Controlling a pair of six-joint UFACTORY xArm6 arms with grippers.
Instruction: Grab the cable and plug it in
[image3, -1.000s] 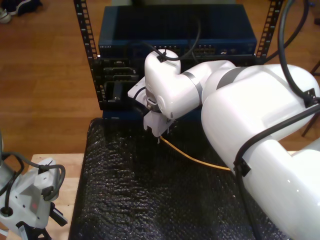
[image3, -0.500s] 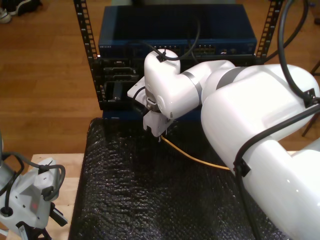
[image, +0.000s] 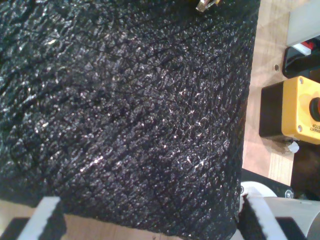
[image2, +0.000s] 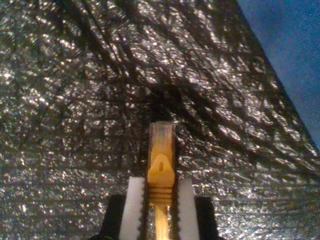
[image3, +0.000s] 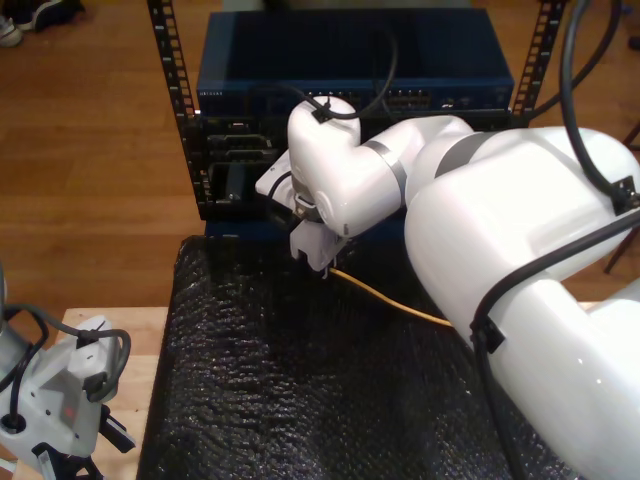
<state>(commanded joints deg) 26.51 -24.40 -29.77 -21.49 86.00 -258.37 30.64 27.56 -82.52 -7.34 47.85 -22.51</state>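
The cable (image2: 161, 167) is yellow-orange, and its clear plug points forward over the black mat (image2: 75, 100). My second gripper (image2: 160, 187) is shut on the cable just behind the plug, with a white finger (image2: 134, 202) on each side. In the exterior view my second gripper (image3: 325, 268) hangs over the mat's far edge, close in front of the rack (image3: 350, 70). From it the cable (image3: 385, 300) trails toward the exterior view's right, under the white arm. My first gripper (image: 150, 215) is open over the black mat (image: 125, 100), nothing between its fingers.
The blue rack unit holds rows of ports (image3: 240, 150) behind the second gripper. My first gripper's grey wrist (image3: 60, 400) sits at the exterior view's lower left over a wooden board. A yellow button box (image: 300, 110) stands beside the mat's edge.
My second gripper has moved a little up and toward the rack with the cable held in it. The grey wrist at the exterior view's lower left has not moved.
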